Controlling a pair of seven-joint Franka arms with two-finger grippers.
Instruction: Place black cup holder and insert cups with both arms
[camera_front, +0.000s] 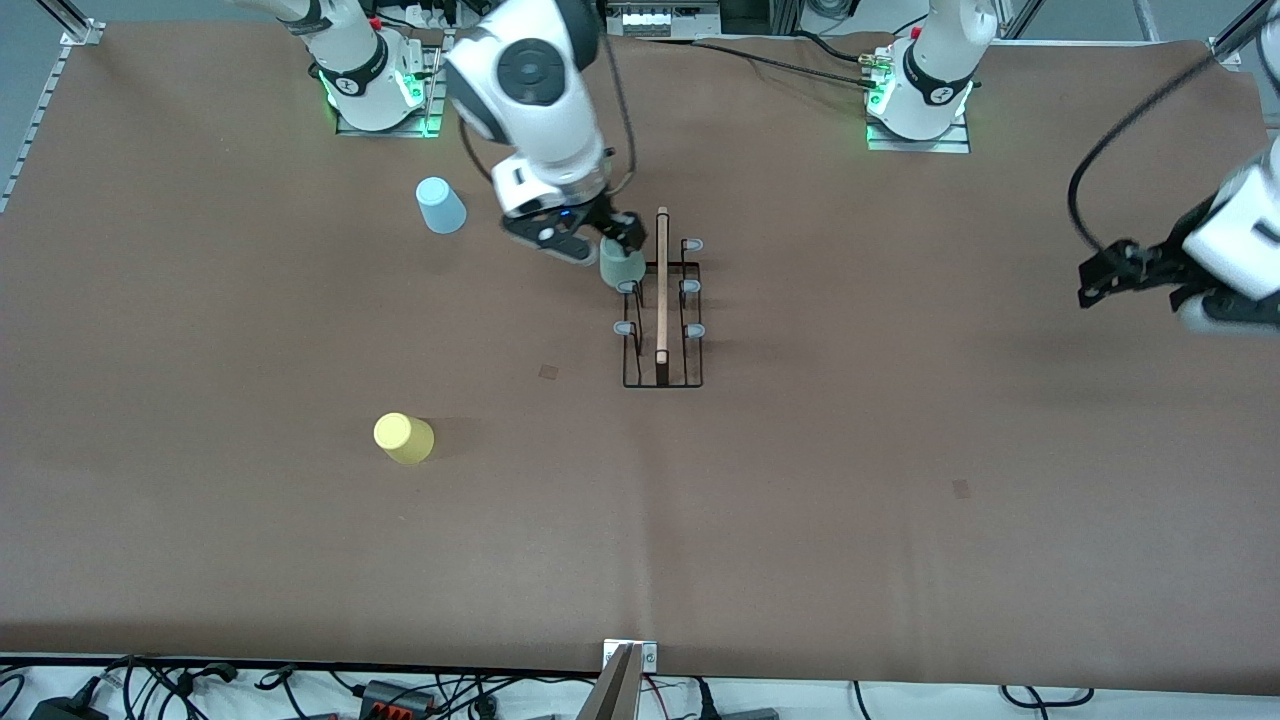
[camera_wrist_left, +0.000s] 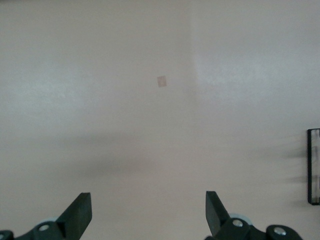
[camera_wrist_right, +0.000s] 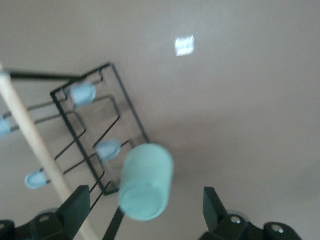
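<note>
Take the cup holder (camera_front: 662, 300) as your reference; it stands near the middle of the table (camera_front: 900, 450), its rod (camera_front: 662, 285) running toward and away from the front camera. One cup (camera_front: 621, 264) sits on a prong on the holder's side toward the right arm's end, at the row farthest from the front camera. A second cup (camera_front: 440, 204) stands farther from the front camera than the holder, toward the right arm's end. A third cup (camera_front: 404, 437) lies nearer to the front camera than the holder, also toward the right arm's end.
</note>
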